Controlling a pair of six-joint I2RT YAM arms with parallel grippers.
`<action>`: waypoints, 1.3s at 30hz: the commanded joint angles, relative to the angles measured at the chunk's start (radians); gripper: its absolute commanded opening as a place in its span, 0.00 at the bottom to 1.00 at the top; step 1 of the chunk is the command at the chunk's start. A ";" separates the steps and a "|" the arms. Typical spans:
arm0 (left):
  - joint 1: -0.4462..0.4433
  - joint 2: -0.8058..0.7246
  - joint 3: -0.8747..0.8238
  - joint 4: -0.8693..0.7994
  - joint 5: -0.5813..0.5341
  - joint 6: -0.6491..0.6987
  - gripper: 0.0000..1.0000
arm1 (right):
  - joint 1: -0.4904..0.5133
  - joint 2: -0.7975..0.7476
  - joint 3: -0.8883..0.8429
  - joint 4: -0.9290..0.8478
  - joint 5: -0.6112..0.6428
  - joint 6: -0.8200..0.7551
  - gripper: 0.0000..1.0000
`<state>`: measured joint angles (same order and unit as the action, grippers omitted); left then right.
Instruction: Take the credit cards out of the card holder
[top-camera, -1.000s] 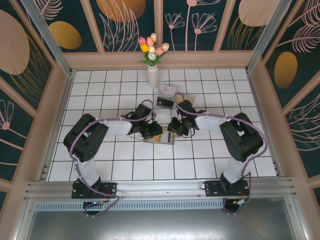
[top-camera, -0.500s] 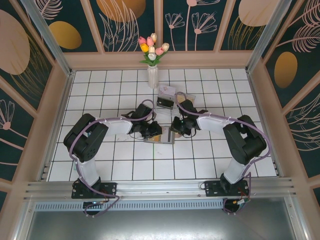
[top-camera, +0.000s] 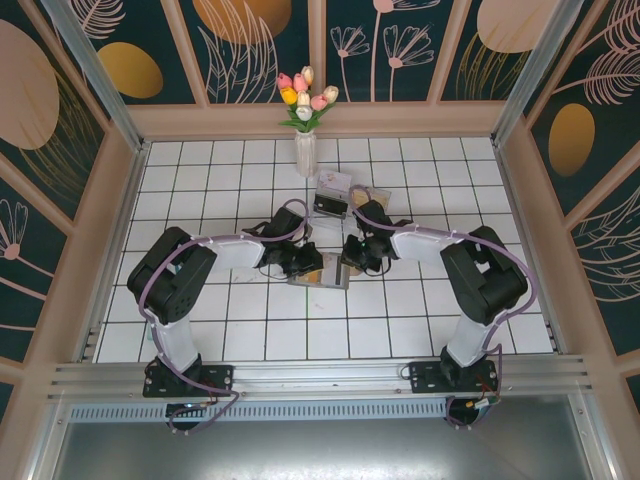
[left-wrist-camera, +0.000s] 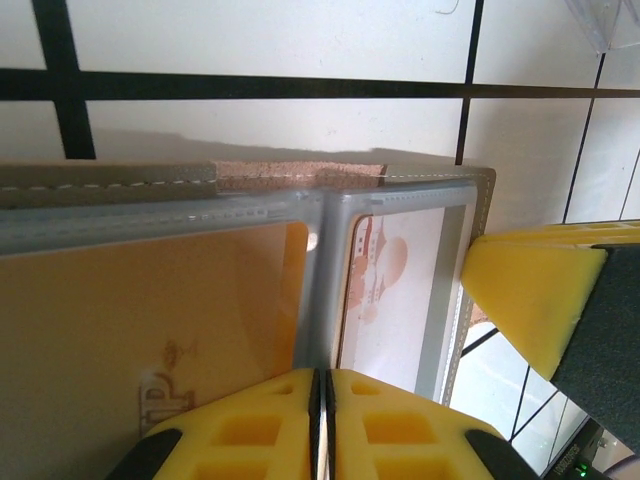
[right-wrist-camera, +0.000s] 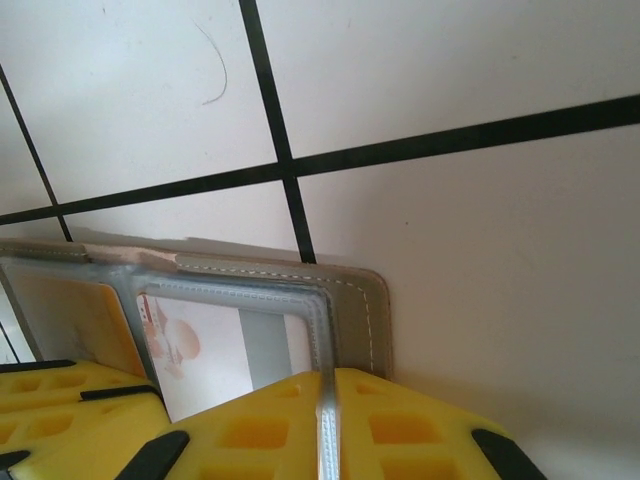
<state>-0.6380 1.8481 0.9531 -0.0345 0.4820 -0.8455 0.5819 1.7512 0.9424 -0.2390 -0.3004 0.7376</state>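
**While the left gripper (left-wrist-camera: 320, 385) and the right gripper (right-wrist-camera: 325, 395) pinch it, the card holder (top-camera: 322, 280) lies open with its cards inside**

Where the left gripper's yellow fingers meet, they are pressed tight on the clear plastic seam between the holder's two pockets. The right gripper is likewise clenched. A strip of clear pocket edge runs down between its fingers, beside the holder's rounded outer corner. In the left wrist view one of the right gripper's yellow fingers (left-wrist-camera: 525, 300) sits against the holder's outer edge.

Both pockets are filled. The pocket on the left of that view holds a tan-orange card (left-wrist-camera: 130, 310). The pocket next to it holds a white card (left-wrist-camera: 400, 290) with a reddish-brown print, tucked behind its clear window. Grey stitched trim frames the pockets, and a brown patch shows along the edge at the fold.

From above, the holder lies flat on the white tiled table (top-camera: 260, 340), near the middle, between the two grippers whose arms reach in from either side. Beyond it, toward the back wall, lies a clear tray (left-wrist-camera: 606, 20); what it contains is too small to tell. Just behind that stands a white vase (top-camera: 305, 153) holding pink, yellow and white tulips (top-camera: 305, 95).
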 joint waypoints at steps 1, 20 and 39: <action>-0.007 0.023 0.014 -0.030 0.001 0.015 0.13 | 0.004 0.027 0.016 0.000 -0.017 -0.020 0.14; -0.006 0.025 0.035 -0.055 -0.039 0.010 0.16 | 0.003 0.045 0.030 0.010 -0.005 -0.047 0.13; -0.007 0.016 0.049 -0.127 -0.115 0.040 0.21 | 0.004 0.045 0.018 0.009 -0.005 -0.040 0.13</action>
<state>-0.6441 1.8515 0.9951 -0.0902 0.4282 -0.8299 0.5823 1.7771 0.9646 -0.2169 -0.3077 0.7052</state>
